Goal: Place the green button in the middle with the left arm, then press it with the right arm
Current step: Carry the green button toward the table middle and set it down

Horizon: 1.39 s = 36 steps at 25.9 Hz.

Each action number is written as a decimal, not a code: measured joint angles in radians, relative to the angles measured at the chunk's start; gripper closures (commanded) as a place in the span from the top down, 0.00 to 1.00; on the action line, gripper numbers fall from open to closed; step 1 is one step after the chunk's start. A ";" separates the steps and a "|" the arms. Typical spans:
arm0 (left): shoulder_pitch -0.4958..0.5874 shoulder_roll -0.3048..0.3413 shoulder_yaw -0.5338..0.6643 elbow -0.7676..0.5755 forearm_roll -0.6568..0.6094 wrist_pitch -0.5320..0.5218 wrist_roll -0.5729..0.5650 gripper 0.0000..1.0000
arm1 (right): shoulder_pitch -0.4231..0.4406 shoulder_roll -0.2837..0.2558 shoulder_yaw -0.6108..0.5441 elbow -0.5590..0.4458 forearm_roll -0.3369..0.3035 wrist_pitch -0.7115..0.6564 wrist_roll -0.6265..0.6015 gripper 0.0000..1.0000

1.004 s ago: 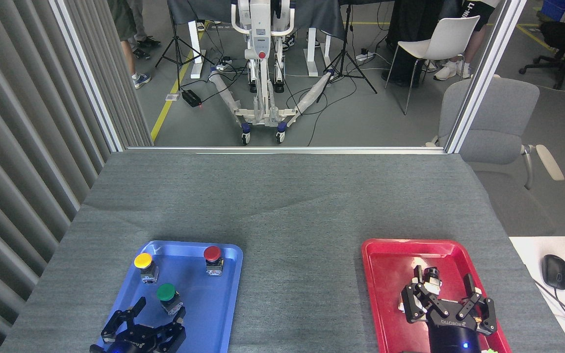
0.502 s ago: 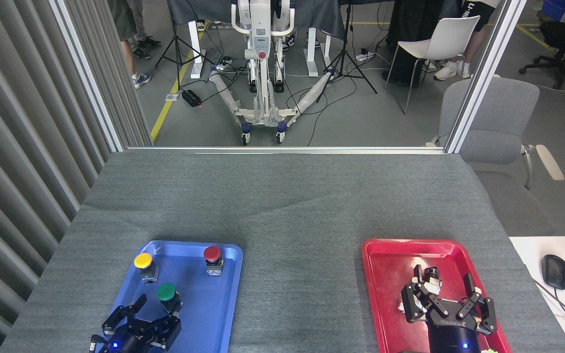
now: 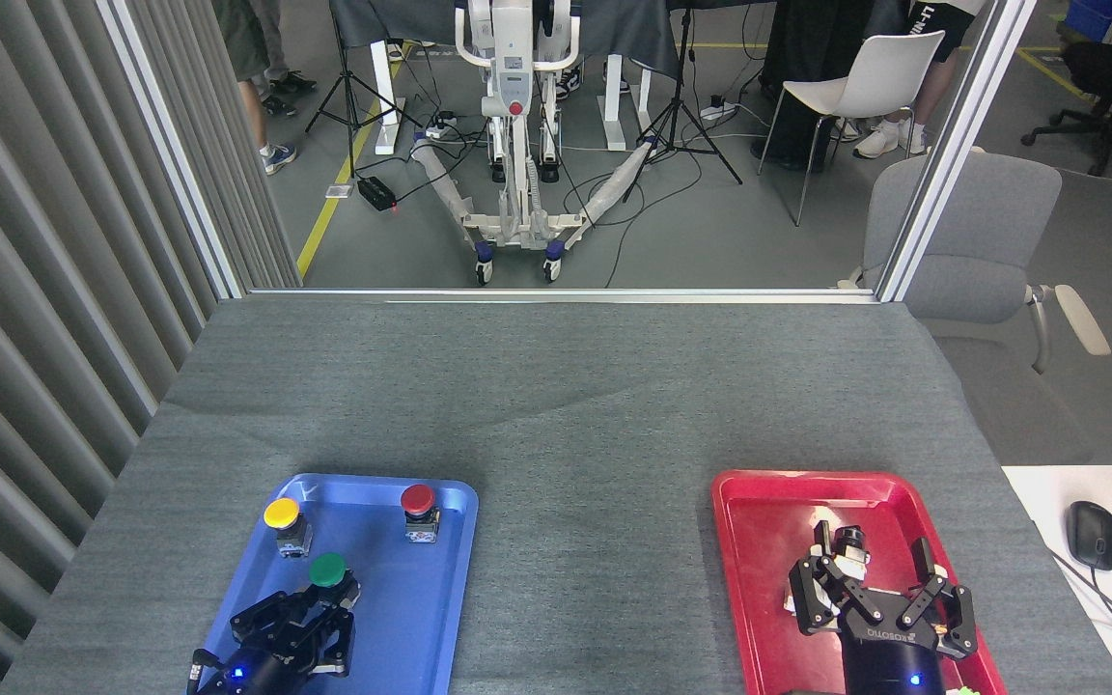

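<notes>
Left gripper (image 3: pixel 310 610) jaws now closed on green button (image 3: pixel 328 571); right gripper (image 3: pixel 879 584) jaws apart.

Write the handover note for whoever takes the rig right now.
Left end effector: closed in around the base of the green button; a firm grip cannot be confirmed from this view.
Right end effector: open, idle over the red tray.
Green button is not yet lifted from the blue tray, near the yellow button and red button.
Done: approach.
Left: lift, set it on the middle cloth, press with the right.
</notes>
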 measured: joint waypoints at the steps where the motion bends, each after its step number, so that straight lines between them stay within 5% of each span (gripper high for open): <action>1: 0.000 0.004 0.000 -0.008 0.000 -0.024 0.006 0.00 | 0.000 0.000 0.000 0.000 0.000 0.000 0.000 1.00; 7: -0.010 0.004 -0.025 -0.104 -0.002 -0.089 0.031 0.00 | 0.000 0.001 0.000 0.000 0.001 0.000 -0.002 1.00; 11: -0.089 -0.045 -0.161 -0.103 -0.019 -0.076 0.032 0.00 | 0.000 0.000 0.000 0.000 0.001 -0.001 -0.003 1.00; 20: -0.207 -0.269 -0.339 0.101 -0.172 0.033 0.030 0.00 | 0.000 0.000 0.000 0.000 0.000 -0.002 0.000 1.00; 30: -0.225 -0.318 -0.418 0.215 -0.209 0.127 0.063 0.02 | 0.000 0.002 0.000 0.001 0.000 -0.002 0.001 1.00; 34: -0.229 -0.319 -0.438 0.239 -0.204 0.140 0.072 0.17 | 0.000 0.003 0.001 0.003 0.001 -0.002 0.002 1.00; 36: -0.229 -0.319 -0.447 0.251 -0.203 0.139 0.085 0.46 | 0.000 0.003 0.001 0.006 0.001 -0.002 0.002 1.00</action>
